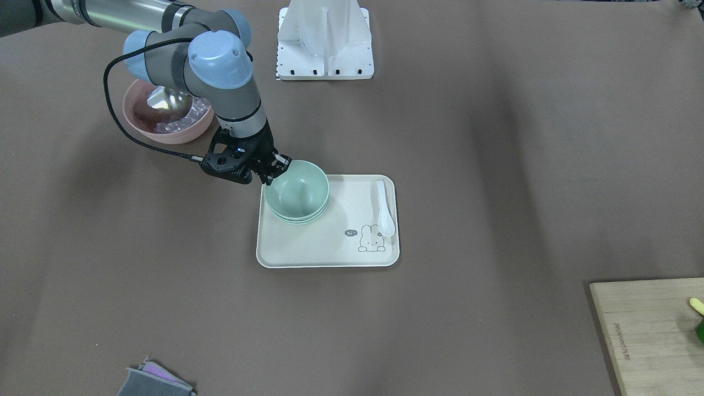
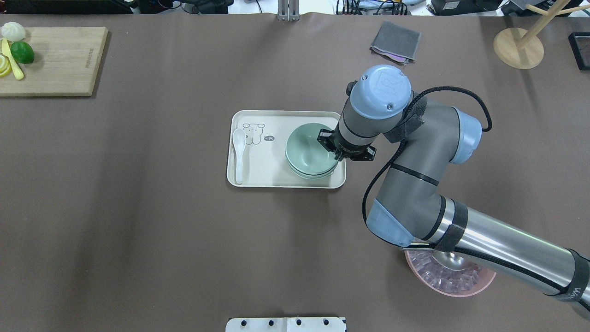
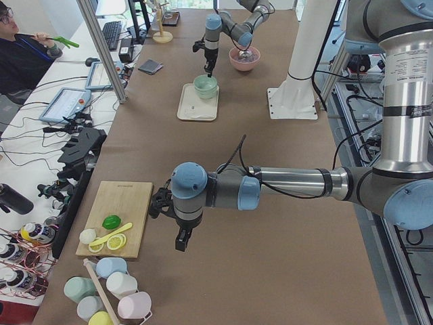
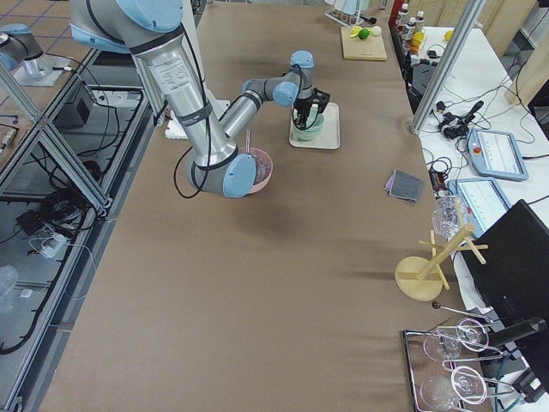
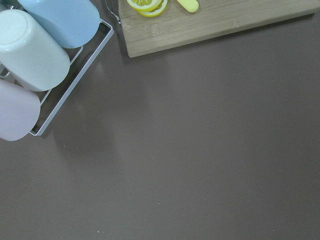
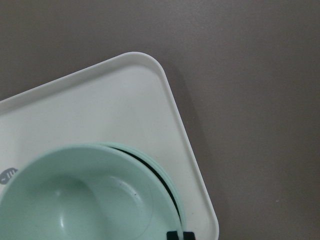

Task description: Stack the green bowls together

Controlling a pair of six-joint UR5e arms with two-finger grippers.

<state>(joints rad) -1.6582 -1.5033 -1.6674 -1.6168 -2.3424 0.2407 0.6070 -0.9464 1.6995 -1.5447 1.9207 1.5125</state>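
Note:
Three pale green bowls (image 1: 297,190) sit nested on a cream tray (image 1: 330,247); they also show in the overhead view (image 2: 309,150). The top bowl (image 6: 90,200) sits slightly offset over the lower ones. My right gripper (image 1: 275,169) is at the stack's rim on my right, shut on the top bowl's rim; its fingertips (image 6: 173,235) show at the bottom of the right wrist view. My left gripper (image 3: 181,240) hangs over bare table near the cutting board. I cannot tell whether it is open or shut.
A white spoon (image 1: 385,212) lies on the tray beside the bowls. A pink bowl (image 1: 165,132) with a metal scoop stands under the right arm. A cutting board (image 2: 55,60) with fruit, a grey cloth (image 2: 395,41) and a cup rack (image 5: 35,50) lie further off.

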